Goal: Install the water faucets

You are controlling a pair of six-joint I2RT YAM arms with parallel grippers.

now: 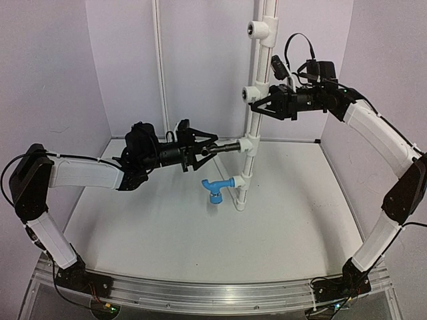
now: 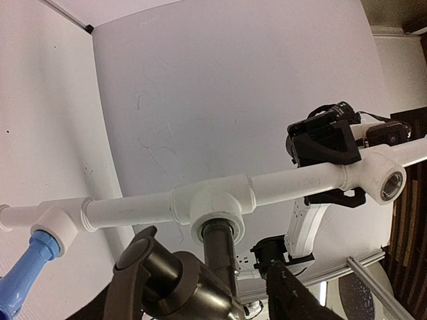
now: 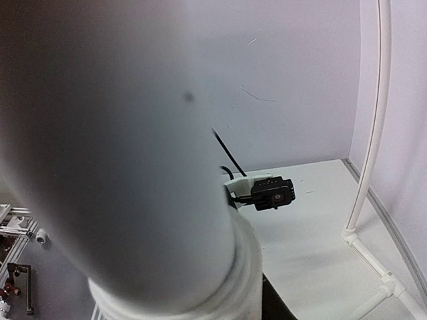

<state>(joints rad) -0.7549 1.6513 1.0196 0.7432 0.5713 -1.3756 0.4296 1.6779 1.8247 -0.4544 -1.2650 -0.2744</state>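
Glossy blue plastic faucet (image 1: 215,189), smooth white pipe (image 2: 133,210)

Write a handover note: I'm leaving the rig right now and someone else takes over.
Left gripper: jaws around the black faucet; whether they grip it is unclear.
Right gripper: jaws astride the pipe; grip unclear.
Black faucet: horizontal, its end in the second tee from the bottom.
Blue faucet: in the lowest tee.
Done: blue faucet installed.
Left: probably seat the black faucet fully, then release.
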